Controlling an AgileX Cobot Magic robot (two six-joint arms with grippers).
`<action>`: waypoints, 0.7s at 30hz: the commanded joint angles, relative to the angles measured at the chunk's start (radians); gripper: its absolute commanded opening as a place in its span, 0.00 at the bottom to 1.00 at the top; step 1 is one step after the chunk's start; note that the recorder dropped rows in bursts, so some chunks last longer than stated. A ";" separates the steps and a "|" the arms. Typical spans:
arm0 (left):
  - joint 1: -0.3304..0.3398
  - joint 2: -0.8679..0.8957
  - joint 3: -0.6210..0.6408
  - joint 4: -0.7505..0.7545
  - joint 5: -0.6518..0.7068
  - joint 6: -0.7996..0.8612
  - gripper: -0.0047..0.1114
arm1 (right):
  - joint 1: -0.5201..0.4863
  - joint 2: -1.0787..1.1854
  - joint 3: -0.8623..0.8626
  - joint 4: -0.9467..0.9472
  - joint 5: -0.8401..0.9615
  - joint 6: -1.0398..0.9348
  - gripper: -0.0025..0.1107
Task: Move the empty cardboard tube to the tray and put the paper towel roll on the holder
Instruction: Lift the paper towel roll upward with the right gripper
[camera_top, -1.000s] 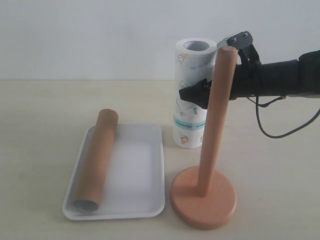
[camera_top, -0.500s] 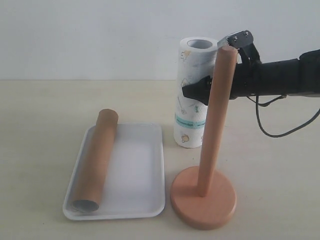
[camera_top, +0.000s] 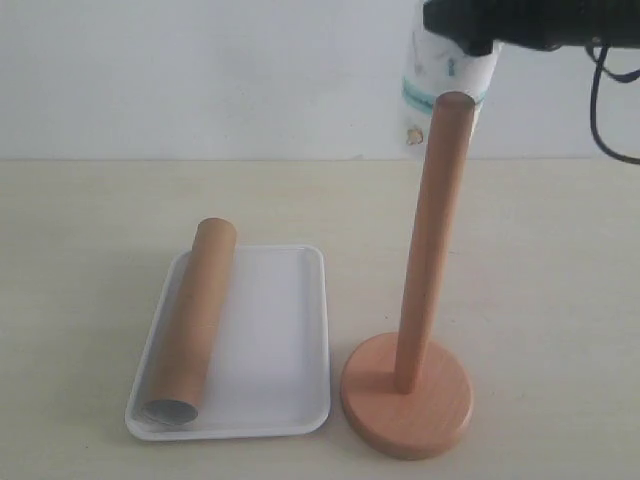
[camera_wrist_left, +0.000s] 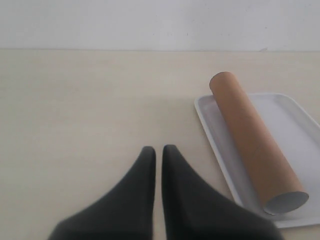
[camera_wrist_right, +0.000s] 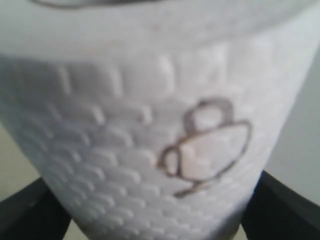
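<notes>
The brown cardboard tube (camera_top: 192, 318) lies lengthwise along the left side of the white tray (camera_top: 283, 340); the left wrist view shows the same tube (camera_wrist_left: 255, 142) on the tray (camera_wrist_left: 295, 135). My right gripper (camera_top: 462, 25) is shut on the paper towel roll (camera_top: 432, 95), which hangs in the air at the top of the exterior view, just behind the rounded top of the holder (camera_top: 418, 340). The roll (camera_wrist_right: 150, 135) fills the right wrist view between dark fingers (camera_wrist_right: 287, 210). My left gripper (camera_wrist_left: 158, 150) is shut and holds nothing, low over the table left of the tray.
A black cable (camera_top: 605, 110) hangs from the right arm at the upper right. A pale wall stands behind the table's far edge.
The right gripper has lifted the paper towel roll off the table, up and slightly right, to behind the holder's top. The tube, tray and holder have not moved.
</notes>
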 joint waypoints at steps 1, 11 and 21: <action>0.003 -0.004 0.003 0.000 0.002 0.002 0.08 | 0.002 -0.128 -0.013 0.016 -0.077 0.016 0.02; 0.003 -0.004 0.003 0.000 0.002 0.002 0.08 | 0.002 -0.434 -0.008 0.016 -0.194 0.158 0.02; 0.003 -0.004 0.003 0.000 0.002 0.002 0.08 | 0.002 -0.530 -0.018 -0.421 -0.098 0.717 0.02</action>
